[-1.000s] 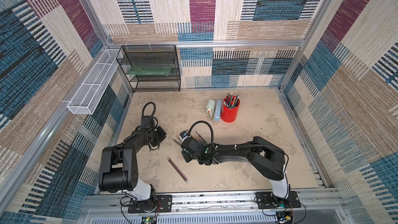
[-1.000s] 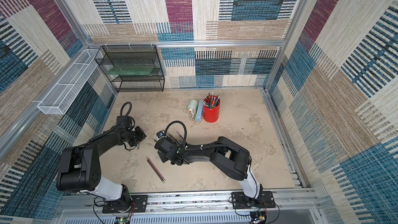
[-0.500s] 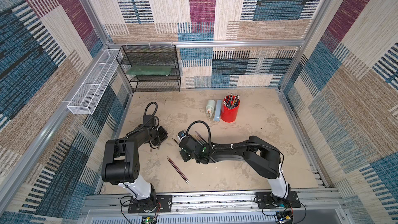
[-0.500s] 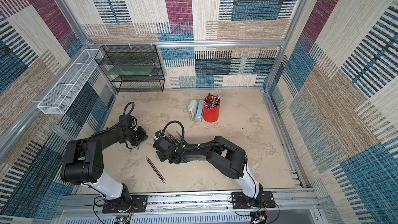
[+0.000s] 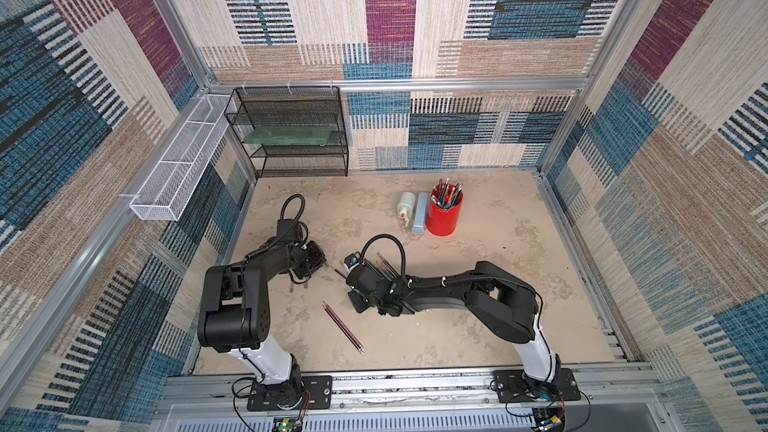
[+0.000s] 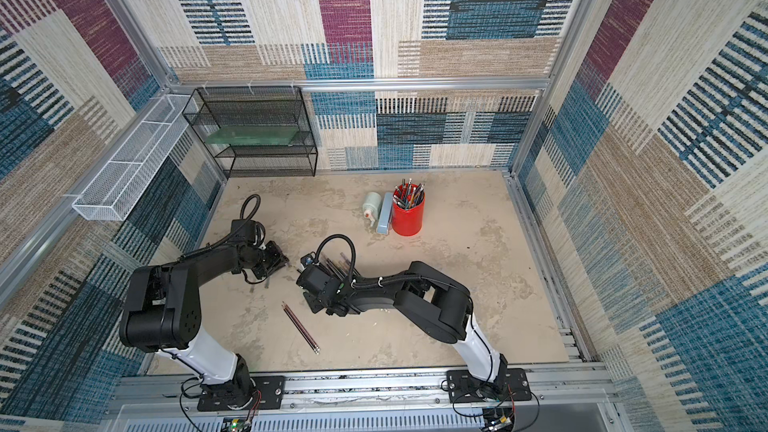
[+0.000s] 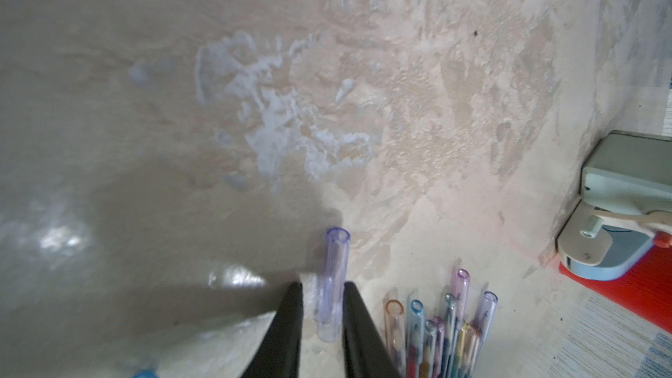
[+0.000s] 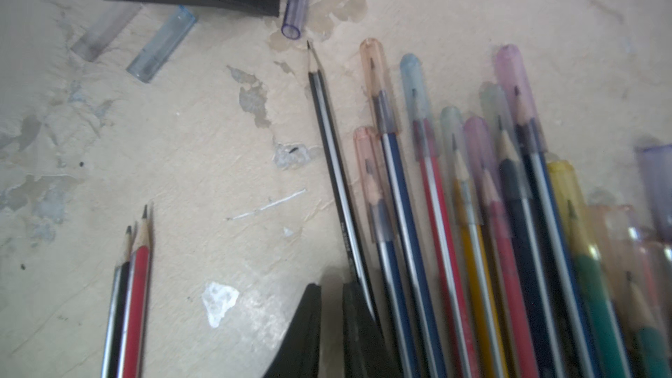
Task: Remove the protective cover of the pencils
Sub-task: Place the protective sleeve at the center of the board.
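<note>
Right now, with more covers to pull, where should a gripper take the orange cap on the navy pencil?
I'd grip the orange cap by its rounded closed end, coming from beyond the tip, in line with the navy pencil. That end juts clear of the blue cap beside it; nearer its mouth, the pink cap crowds it.

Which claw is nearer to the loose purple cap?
Left. The left claw has the loose purple cap between its fingers; the right claw is apart from it, beside the black pencil.
</note>
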### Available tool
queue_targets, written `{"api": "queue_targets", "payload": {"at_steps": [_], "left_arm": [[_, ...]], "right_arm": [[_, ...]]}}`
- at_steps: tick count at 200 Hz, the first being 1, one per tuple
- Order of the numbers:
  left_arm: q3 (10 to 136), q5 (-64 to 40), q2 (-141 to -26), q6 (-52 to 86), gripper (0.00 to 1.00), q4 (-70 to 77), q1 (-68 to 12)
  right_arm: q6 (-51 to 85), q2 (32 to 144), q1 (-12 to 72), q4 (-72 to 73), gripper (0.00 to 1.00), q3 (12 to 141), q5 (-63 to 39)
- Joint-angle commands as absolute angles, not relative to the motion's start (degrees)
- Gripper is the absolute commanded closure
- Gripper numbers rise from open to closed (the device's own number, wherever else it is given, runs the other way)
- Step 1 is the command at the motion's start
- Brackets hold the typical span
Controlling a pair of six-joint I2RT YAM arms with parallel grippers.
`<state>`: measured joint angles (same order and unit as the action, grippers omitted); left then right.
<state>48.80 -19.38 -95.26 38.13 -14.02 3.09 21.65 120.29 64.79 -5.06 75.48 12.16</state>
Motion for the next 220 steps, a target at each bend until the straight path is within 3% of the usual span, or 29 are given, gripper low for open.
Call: {"api": "queue_targets", "payload": {"at_steps": [1,112,186,220], "left_arm": [[48.6,-17.6,-95.0,37.1,0.76,-16.7,3.1],[48.3,-18.2,-94.2,37.4,0.73,-16.7,3.1],[47.0,-17.9,-90.1,37.5,0.61,-17.1,3.1],[46.0,-14.1,-85.4,37.4,0.57,-18.6,3.2]], "right_arm": [[22.3,120.8,64.8,-5.6,0.84,75.9,11.3],[23.2,121.6,65.8,-6.7,0.88,76.2,10.7],[23.8,120.6,67.2,-7.4,0.90,76.2,11.6],[23.2,119.1,66.8,-8.3,0.84,77.4,13.3]]}}
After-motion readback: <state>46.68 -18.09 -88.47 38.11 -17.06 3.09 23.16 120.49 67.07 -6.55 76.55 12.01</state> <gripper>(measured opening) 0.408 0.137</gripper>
